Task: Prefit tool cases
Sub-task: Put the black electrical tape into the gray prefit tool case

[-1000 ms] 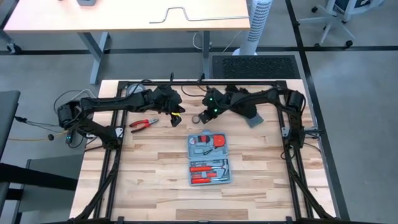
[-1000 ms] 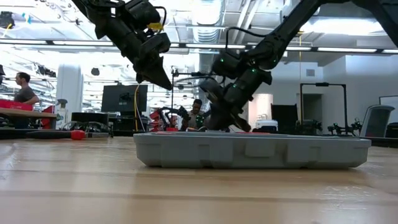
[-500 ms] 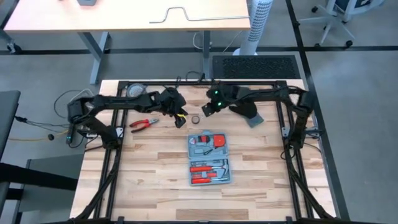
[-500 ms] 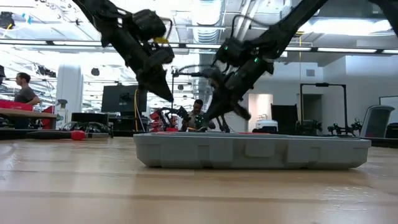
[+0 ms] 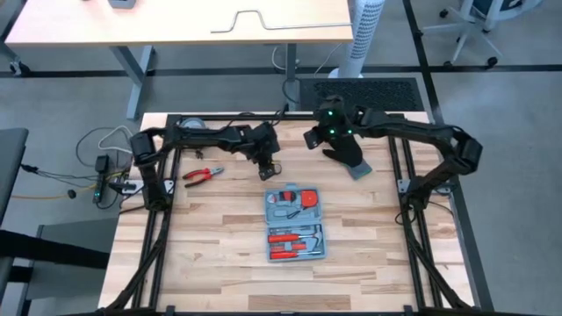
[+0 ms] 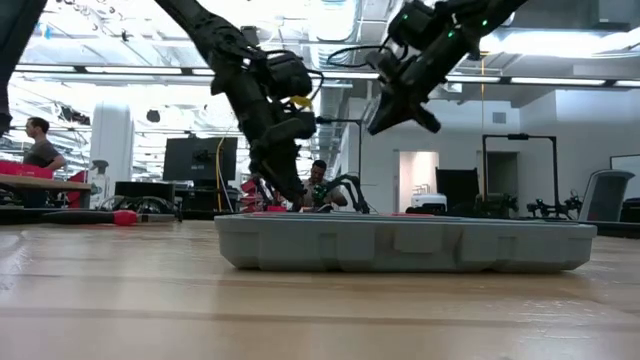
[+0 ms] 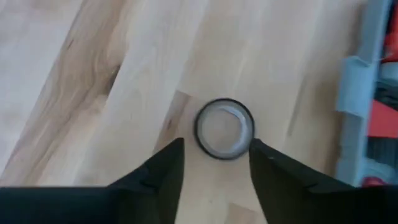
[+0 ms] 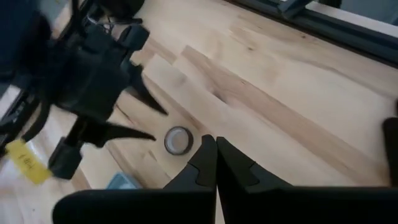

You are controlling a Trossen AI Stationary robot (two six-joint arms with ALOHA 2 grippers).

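Pliers with red handles are lying at the left of the table, well apart from everything else. Moving right, the left gripper is hanging low over a small dark tape roll, its fingers spread to either side of the ring but not touching it; over the last second it has been travelling rightward and dropping toward the roll, which suggests it is taking over that item. Below it in the high view, the tool case is lying open and flat near the middle of the table, blue-grey, with red-handled tools seated in its grey recesses; neither arm is touching it, and it is sitting just where it was a second ago. Farther right, the right gripper is holding its fingers pressed together on nothing, having been lifting up and back from the roll, so that it is now hanging high above the table's far edge. A black glove is lying beneath that arm. Judging by this, the arms are swapping places over the roll, and fitting work on the case is not yet under way.
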